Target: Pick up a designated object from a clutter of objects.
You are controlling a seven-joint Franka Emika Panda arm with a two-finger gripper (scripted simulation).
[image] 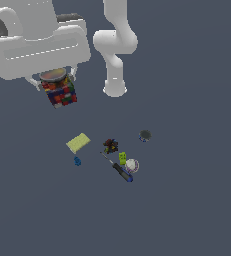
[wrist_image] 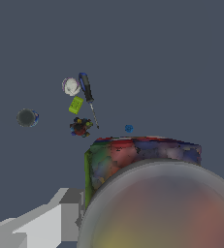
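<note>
Held up near the camera, the can (image: 60,90) is clamped in the gripper (image: 54,82); the sponge (image: 78,143) lies at its 5 o'clock on the table (image: 187,200).

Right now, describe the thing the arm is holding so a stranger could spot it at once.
Start at the big white robot arm in the upper part of the exterior view and follow it to its end effector. Clamped there, lifted clear of the small items scattered on the grey floor, is a short stubby can. Its greyish-orange round top and red, blue, yellow and white patched sides make it the largest, most colourful item.
</note>
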